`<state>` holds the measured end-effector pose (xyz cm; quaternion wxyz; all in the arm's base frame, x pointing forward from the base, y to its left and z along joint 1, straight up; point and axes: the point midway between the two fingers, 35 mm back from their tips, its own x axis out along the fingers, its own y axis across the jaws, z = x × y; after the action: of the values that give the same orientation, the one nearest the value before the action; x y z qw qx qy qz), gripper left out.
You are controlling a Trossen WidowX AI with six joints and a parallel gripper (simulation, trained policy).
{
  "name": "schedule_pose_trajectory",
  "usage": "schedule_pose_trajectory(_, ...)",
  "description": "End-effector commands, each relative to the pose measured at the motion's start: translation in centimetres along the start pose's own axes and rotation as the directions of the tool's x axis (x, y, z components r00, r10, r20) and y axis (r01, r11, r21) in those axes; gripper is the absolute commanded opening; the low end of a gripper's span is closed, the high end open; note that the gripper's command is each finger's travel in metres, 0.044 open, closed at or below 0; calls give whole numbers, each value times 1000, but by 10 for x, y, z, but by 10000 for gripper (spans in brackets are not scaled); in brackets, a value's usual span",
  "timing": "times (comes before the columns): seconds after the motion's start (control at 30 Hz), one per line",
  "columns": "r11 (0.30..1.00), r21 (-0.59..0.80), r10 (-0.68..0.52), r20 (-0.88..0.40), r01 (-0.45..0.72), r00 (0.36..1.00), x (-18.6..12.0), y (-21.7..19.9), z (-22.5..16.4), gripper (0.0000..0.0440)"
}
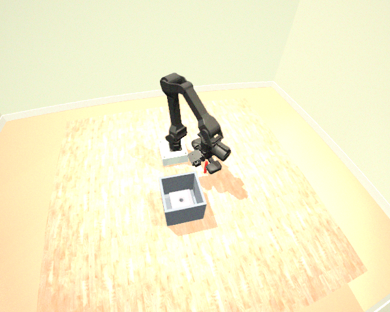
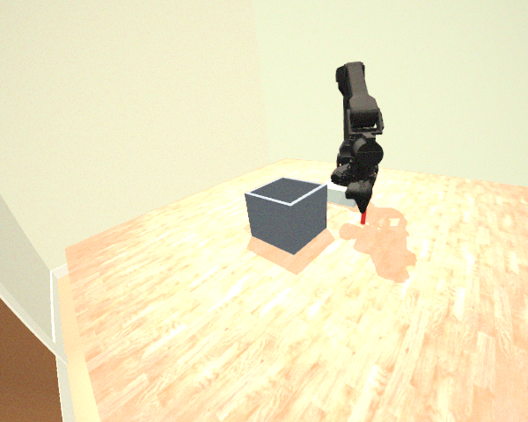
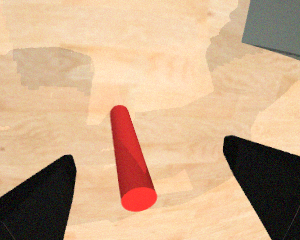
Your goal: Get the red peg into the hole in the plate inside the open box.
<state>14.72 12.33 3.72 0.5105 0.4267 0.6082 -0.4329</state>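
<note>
The red peg (image 1: 205,169) (image 2: 363,218) (image 3: 131,160) stands upright on the wooden surface, to the right of the box in the top and exterior views. My gripper (image 3: 150,154) is open around the peg's line in the wrist view, with the peg nearer the left finger and touching neither there. In the exterior view a finger hides the peg's upper part. The open grey box (image 1: 185,216) (image 2: 273,222) holds a white plate (image 1: 173,200) at its bottom, with a dark round hole (image 1: 181,199). The plate is hidden in the exterior view.
The white robot base (image 1: 175,161) (image 2: 339,196) stands behind the box. The box's walls rise beside the peg's place. A grey surface (image 3: 275,22) with a pale strip shows in the wrist view's top right corner; I cannot tell for certain what it belongs to.
</note>
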Motion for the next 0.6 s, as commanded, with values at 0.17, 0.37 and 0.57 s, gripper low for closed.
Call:
schedule_pose_trajectory(0.17,1000,-7,-4,7,4,1000,20,6,0,209)
schedule_pose_trajectory(0.37,999,-39,7,0,-7,1000,26,14,-4,57)
schedule_pose_trajectory(0.57,998,-36,45,-23,-46,999,19,22,-8,11)
